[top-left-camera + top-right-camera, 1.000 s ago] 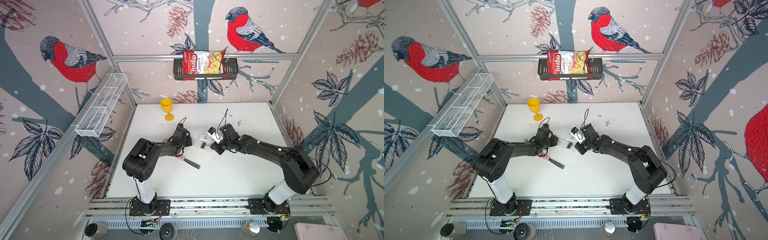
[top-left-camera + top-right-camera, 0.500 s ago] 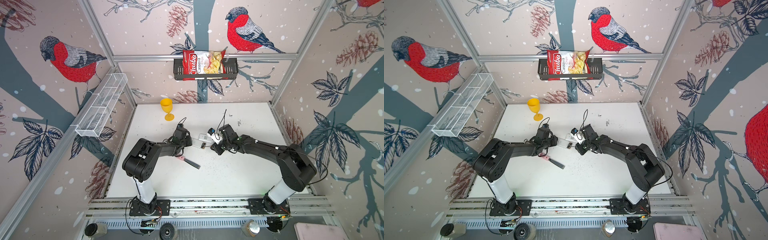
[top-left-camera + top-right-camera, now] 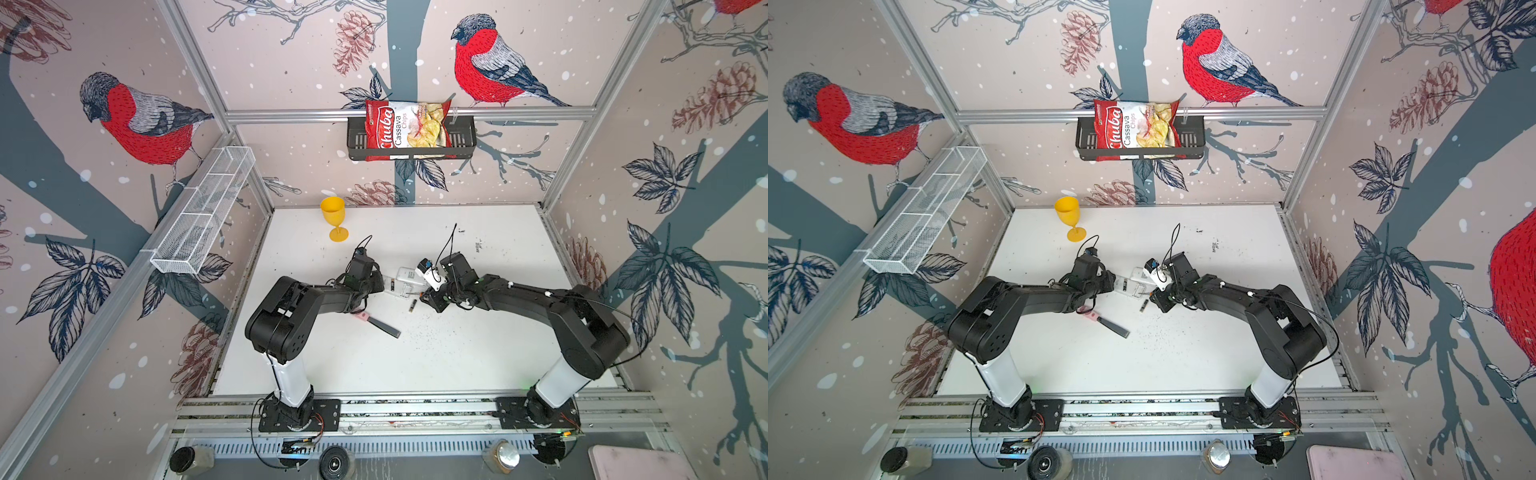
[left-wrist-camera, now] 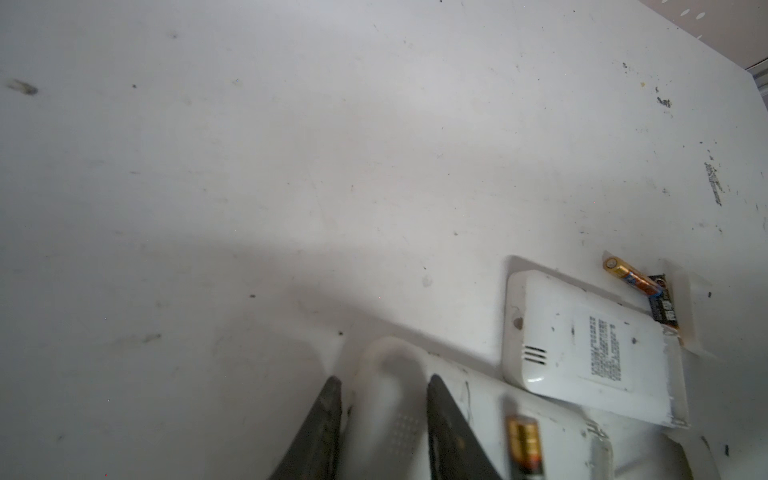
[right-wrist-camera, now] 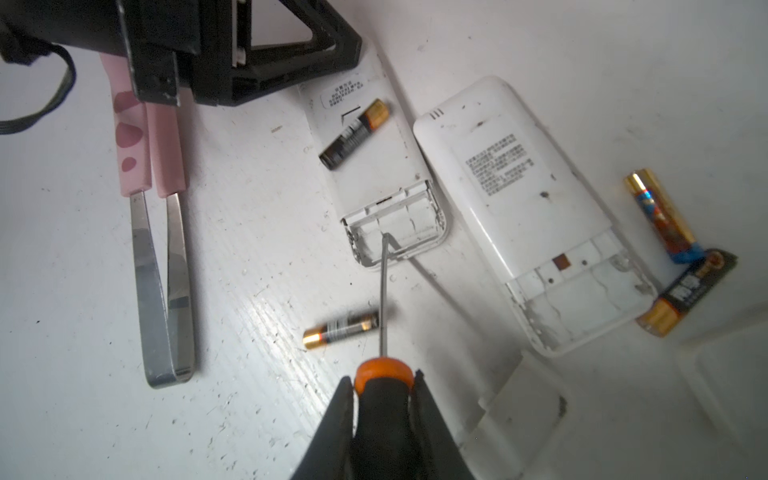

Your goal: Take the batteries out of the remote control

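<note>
Your right gripper (image 5: 382, 377) has its fingers (image 5: 332, 428) pressed tight on the black handle of the orange-collared screwdriver (image 5: 383, 409). The thin steel shaft runs from there into the open battery bay at one end of the narrow white plastic remote control (image 5: 374, 174). Your left gripper (image 4: 383, 380) pinches that remote's rounded opposite end between its dark fingers (image 4: 324, 432), on the white table (image 3: 457, 353).

Read the clock with the back wall at twelve, as both top views look. A slim black battery with a coppery end (image 5: 355, 133) lies on the narrow remote's back, outside the bay. A second black battery (image 5: 340, 330) rests on the table just beside the shaft, at eight o'clock from your right gripper.

At two o'clock from the narrow remote, just beside it, sits a wider white remote with a printed label (image 5: 498, 174), face down, its own bay open too. On its far side lie two more, outside either bay. They are a gold-and-orange battery (image 5: 660, 212) with a blue band and a black battery with a gold end (image 5: 685, 297), meeting end to end at an angle.

Pink-handled steel tweezers (image 5: 166, 145) lie at six o'clock from your left gripper, near it. A yellow plastic goblet (image 3: 333, 210) stands upright at eleven o'clock, well apart, toward the back wall. At twelve, a red bag of cassava chips (image 3: 405, 129) sits in a black basket (image 3: 467, 137) on that wall.
</note>
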You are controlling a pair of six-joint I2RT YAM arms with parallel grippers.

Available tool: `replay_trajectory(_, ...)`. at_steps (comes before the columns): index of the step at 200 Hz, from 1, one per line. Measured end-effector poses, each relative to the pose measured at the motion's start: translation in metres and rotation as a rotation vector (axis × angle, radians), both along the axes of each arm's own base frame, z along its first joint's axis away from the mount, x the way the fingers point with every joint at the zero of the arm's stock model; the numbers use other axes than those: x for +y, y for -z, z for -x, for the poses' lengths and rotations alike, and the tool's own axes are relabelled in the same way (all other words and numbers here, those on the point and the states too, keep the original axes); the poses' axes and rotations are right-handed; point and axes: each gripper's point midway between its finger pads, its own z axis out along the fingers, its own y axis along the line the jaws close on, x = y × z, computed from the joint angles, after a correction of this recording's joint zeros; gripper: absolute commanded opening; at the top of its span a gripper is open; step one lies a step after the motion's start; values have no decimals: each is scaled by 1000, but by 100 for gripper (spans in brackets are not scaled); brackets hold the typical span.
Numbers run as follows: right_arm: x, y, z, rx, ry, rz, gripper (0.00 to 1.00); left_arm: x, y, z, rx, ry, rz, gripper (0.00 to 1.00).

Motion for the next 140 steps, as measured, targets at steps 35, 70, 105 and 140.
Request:
replay_trajectory(35, -2, 0, 0, 17, 16, -20, 0, 0, 0, 0, -1, -1, 1, 34)
replay_trajectory(70, -3, -6, -1, 4, 24, -38, 0, 0, 0, 0, -1, -1, 1, 35)
replay_trajectory(105, -17, -36, -9, -59, 106, -104, 0, 0, 0, 1, 5, 0, 4, 47)
replay_trajectory(140, -41, -85, -18, -154, 299, -183, 0, -1, -6, 2, 0, 5, 10, 88)
